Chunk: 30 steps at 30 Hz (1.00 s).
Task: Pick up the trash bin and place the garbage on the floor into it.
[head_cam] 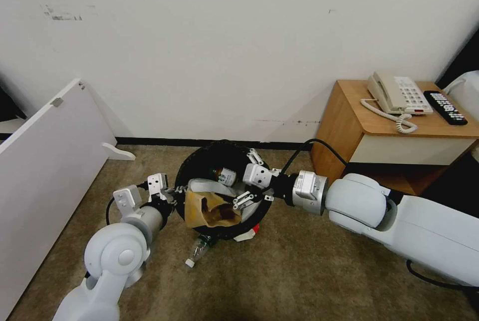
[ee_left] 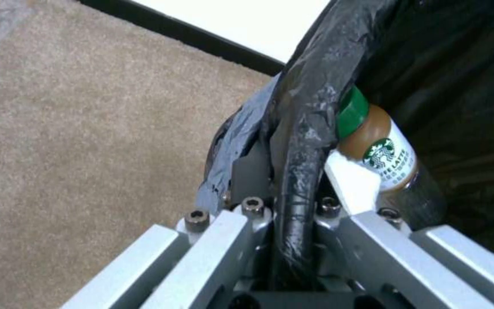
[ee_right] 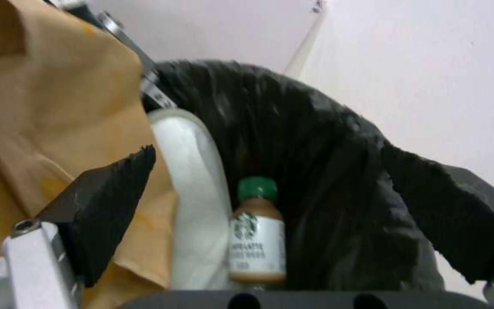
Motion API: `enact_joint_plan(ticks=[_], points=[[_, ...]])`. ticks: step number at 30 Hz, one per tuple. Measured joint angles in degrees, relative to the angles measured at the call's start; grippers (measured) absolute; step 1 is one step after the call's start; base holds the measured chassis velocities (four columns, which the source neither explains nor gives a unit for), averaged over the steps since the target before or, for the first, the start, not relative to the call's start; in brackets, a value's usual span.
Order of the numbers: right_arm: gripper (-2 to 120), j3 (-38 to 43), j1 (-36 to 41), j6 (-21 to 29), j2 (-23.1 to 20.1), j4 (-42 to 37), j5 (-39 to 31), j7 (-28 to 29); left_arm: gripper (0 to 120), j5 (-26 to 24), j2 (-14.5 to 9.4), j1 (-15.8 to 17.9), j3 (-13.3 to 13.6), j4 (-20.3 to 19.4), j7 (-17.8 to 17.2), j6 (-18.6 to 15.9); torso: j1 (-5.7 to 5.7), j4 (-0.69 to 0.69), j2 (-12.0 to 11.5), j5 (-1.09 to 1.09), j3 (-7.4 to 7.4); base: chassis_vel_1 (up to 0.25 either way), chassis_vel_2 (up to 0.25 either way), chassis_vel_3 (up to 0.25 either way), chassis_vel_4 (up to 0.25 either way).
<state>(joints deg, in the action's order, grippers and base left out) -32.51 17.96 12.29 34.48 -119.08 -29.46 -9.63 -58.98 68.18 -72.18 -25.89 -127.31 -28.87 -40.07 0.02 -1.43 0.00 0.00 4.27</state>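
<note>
Bin (head_cam: 199, 161) sat on the carpet (head_cam: 309, 271), our left claw (head_cam: 172, 193) clamped on its rim; bottle (ee_right: 257, 234), slipper (ee_right: 193, 201), paper bag (head_cam: 207, 208) already inside. Our right claw (head_cam: 252, 181) gaped wide over it. We judged one bottle (head_cam: 197, 251) remained outside.

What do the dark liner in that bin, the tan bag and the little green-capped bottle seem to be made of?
The liner of the trash bin looks like thin black plastic film: crinkled, faintly glossy, folded over the rim. The bag looks like matte brown paper, with stiff creases. The bottle has a smooth green cap, probably plastic, and a printed white label; whether its clear body is glass or plastic cannot be told.
</note>
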Motion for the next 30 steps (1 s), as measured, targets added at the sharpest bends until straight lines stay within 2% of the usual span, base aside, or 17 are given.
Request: enact_joint_plan(ticks=[11, 14, 15, 17, 19, 21, 22, 24, 25, 27, 28, 30], points=[[100, 0.78, 1.23, -1.01, 1.1, 3.96, 1.09, 0.37, 1, -1.62, -0.5, -0.08, -0.45, -0.62, -0.83, -0.46, 0.0, -0.01, 0.0, 0.0, 0.0, 0.0, 0.0, 0.0, 0.0], [100, 1.73, 1.4, -1.36, 1.32, 4.52, 0.7, 0.96, 1, -7.09, -2.13, -0.28, -0.43, -2.08, -7.45, -1.91, 0.0, 0.0, 0.0, 0.0, 0.0, 0.0, 0.0, 0.0, 0.0], [100, 1.73, 1.4, -1.36, 1.32, 4.52, 0.7, 0.96, 1, -7.09, -2.13, -0.28, -0.43, -2.08, -7.45, -1.91, 0.0, 0.0, 0.0, 0.0, 0.0, 0.0, 0.0, 0.0, 0.0], [100, 3.49, 1.36, -1.38, 1.88, 4.94, -0.28, 1.55, 1, -9.77, -3.72, -0.22, -0.8, -1.98, -10.95, -2.01, 0.0, 0.0, 0.0, 0.0, 0.0, 0.0, 0.0, 0.0, 0.0], [100, 3.63, 1.29, -1.38, 1.95, 4.96, -0.41, 1.6, 1, -10.36, -3.92, -0.14, -0.83, -1.89, -11.6, -2.01, 0.0, 0.0, 0.0, 0.01, 0.0, 0.0, 0.0, 0.0, 0.0], [100, 4.78, -0.01, -1.42, 2.29, 4.68, -1.68, 2.13, 1, -15.0, -5.23, 0.99, -0.67, -0.97, -16.48, -2.02, 0.0, 0.0, 0.0, -0.02, 0.0, 0.0, 0.0, 0.0, 0.0], [100, 4.78, -0.01, -1.42, 2.29, 4.68, -1.68, 2.13, 1, -15.0, -5.23, 0.99, -0.67, -0.97, -16.48, -2.02, 0.0, 0.0, 0.0, -0.02, 0.0, 0.0, 0.0, 0.0, 0.0], [100, 5.44, -0.75, -1.43, 2.19, 3.59, -2.88, 2.83, 1, -17.91, -6.08, 1.62, -0.45, -0.48, -19.61, -2.02, 0.0, 0.0, 0.0, 0.0, 0.0, 0.0, 0.0, 0.0, 0.0], [100, 5.44, -0.75, -1.43, 2.19, 3.59, -2.88, 2.83, 1, -17.91, -6.08, 1.62, -0.45, -0.48, -19.61, -2.02, 0.0, 0.0, 0.0, 0.0, 0.0, 0.0, 0.0, 0.0, 0.0], [100, 6.05, -1.07, -1.41, 1.37, 1.8, -4.85, 4.18, 1, -22.2, -7.19, 1.83, -0.59, -0.38, -23.44, -2.03, 0.0, 0.0, 0.0, -0.01, 0.0, 0.0, 0.0, 0.0, 0.0], [100, 6.05, -1.07, -1.41, 1.37, 1.8, -4.85, 4.18, 1, -22.2, -7.19, 1.83, -0.59, -0.38, -23.44, -2.03, 0.0, 0.0, 0.0, -0.01, 0.0, 0.0, 0.0, 0.0, 0.0], [100, 6.34, -1.0, -1.39, 0.15, 0.4, -6.3, 4.94, 1, -25.59, -8.04, 1.83, -1.06, -0.57, -26.08, -2.04, 0.0, 0.0, 0.0, 0.0, 0.0, 0.0, 0.0, 0.0, 0.0]])
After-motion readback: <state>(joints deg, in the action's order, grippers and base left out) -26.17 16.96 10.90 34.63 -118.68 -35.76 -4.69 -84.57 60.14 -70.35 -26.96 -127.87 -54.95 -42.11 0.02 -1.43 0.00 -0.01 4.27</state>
